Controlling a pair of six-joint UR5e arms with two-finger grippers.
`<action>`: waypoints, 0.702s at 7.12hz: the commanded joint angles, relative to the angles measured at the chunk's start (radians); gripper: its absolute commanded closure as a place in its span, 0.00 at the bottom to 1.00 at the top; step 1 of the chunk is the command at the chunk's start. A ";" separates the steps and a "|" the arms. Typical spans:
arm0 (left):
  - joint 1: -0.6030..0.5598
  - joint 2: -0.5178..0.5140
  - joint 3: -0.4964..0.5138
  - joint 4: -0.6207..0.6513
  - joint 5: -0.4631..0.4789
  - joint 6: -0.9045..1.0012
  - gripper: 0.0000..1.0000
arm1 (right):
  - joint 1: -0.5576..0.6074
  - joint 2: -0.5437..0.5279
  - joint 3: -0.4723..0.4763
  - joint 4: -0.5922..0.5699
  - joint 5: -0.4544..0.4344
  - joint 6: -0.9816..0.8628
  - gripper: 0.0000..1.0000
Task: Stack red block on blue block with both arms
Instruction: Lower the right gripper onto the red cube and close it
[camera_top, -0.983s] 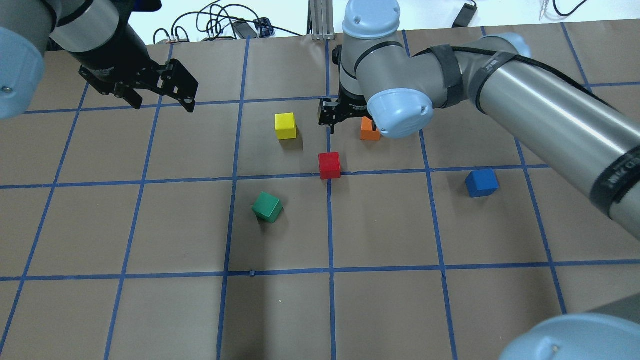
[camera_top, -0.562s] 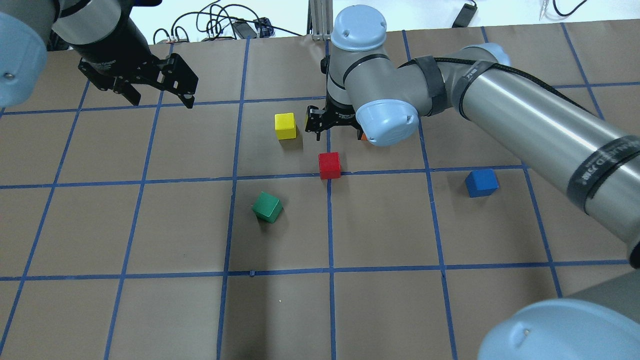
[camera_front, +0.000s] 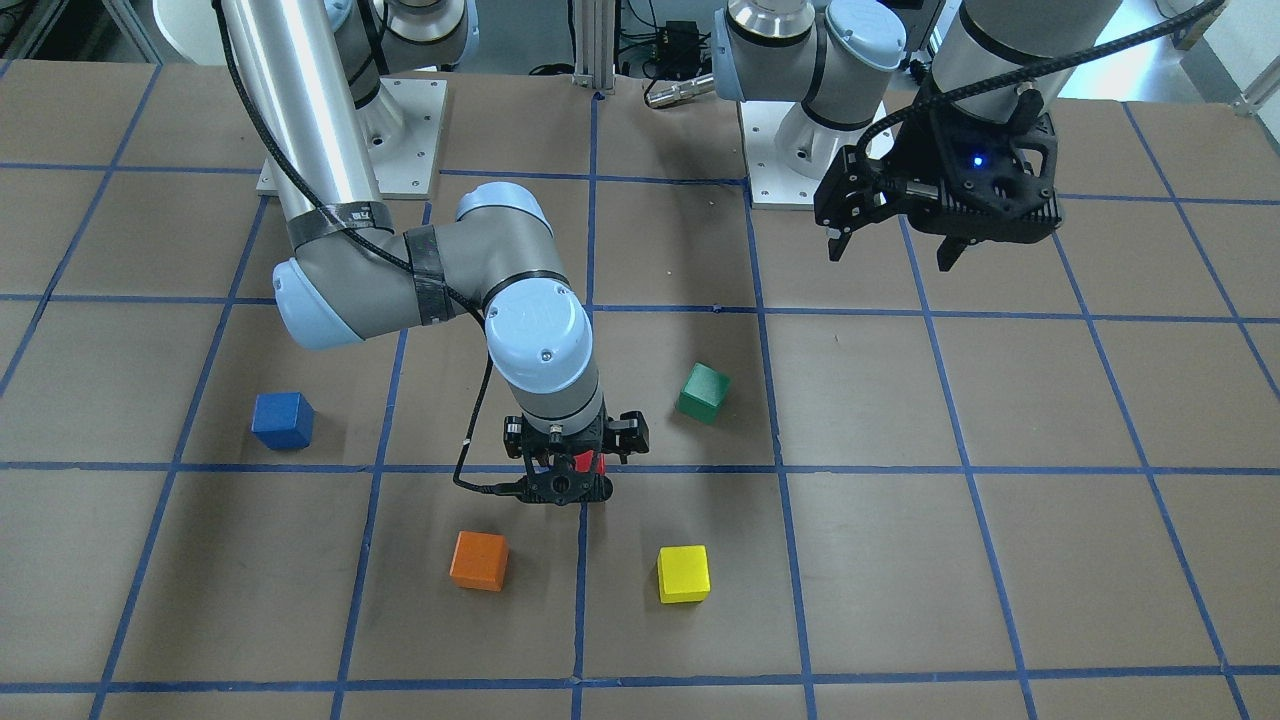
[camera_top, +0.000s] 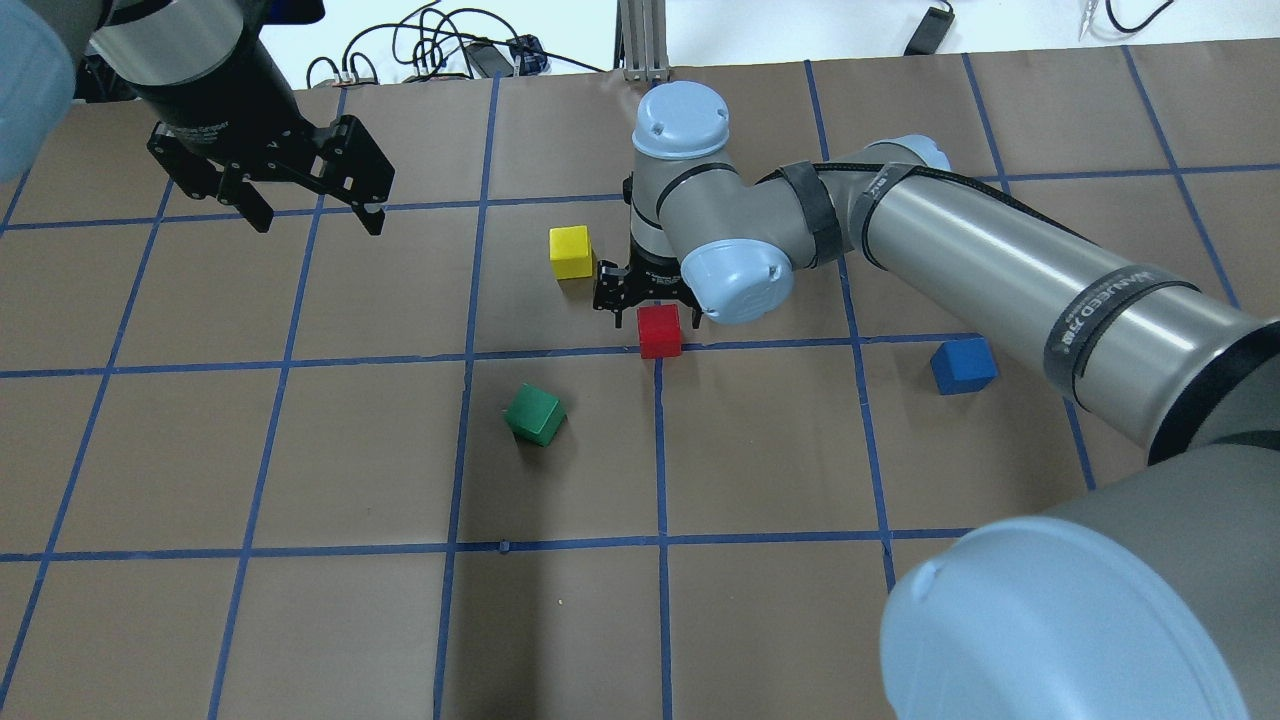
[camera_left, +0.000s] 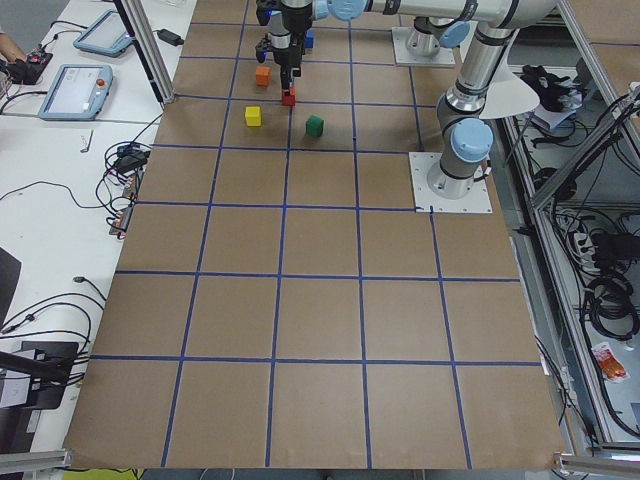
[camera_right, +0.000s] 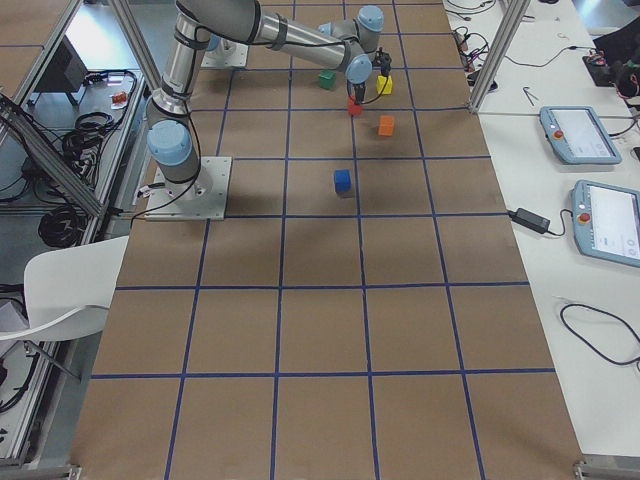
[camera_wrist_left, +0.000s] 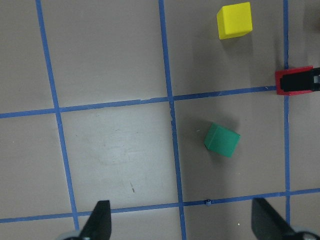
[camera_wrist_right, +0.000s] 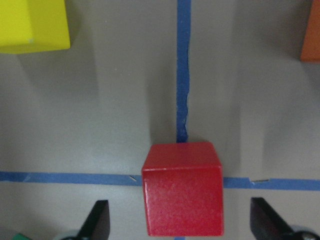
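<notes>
Red block (camera_top: 660, 331): landmark.
Right gripper (camera_wrist_right: 182, 220): over red block, jaws apart, flanking it.
Blue block (camera_top: 963, 365): well right of red block.
Left gripper (camera_top: 317, 222): far left of red block, raised, jaws apart.

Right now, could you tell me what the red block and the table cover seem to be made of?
Red block: probably painted wood or plastic; matte, faintly grainy faces, crisp edges. Table cover: looks like brown paper or card, dull, gridded with blue tape.
</notes>
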 joint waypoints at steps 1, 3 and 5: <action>-0.001 0.005 -0.005 0.003 -0.004 -0.011 0.00 | 0.001 0.036 0.000 0.000 0.002 0.000 0.00; -0.001 0.009 -0.006 0.002 -0.003 -0.012 0.00 | 0.001 0.039 0.000 -0.015 0.000 0.001 0.30; -0.001 0.025 -0.009 0.005 0.004 0.004 0.00 | 0.001 0.036 -0.006 -0.027 0.000 -0.002 0.94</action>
